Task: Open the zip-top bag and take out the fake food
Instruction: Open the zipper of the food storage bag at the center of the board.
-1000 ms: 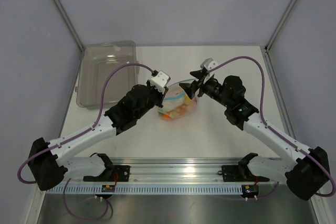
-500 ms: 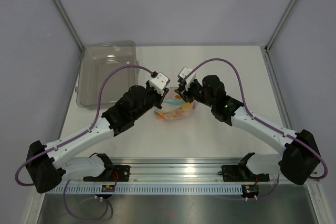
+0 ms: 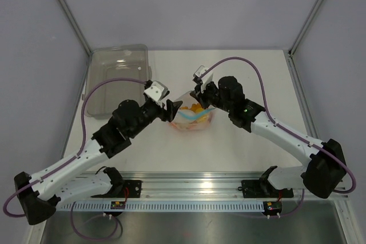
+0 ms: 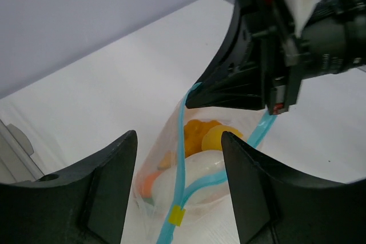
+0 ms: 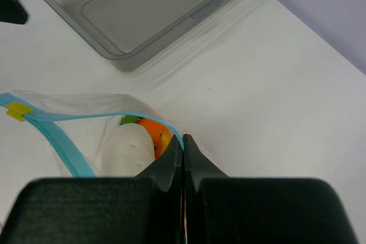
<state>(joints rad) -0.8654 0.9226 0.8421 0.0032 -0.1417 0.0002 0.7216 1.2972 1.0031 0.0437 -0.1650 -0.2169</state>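
The right end effector [image 5: 183, 142] pinches the blue lip of the zip-top bag [image 5: 80, 132], apparently presenting its mouth to the released left end effector [image 4: 178, 144].

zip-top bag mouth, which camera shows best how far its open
Left wrist: it looks straight into the zip-top bag, its blue strips parted over the fake food. The right wrist view shows the mouth from the side, its edge pinched in the right gripper. Top external shows the bag small, between both arms.
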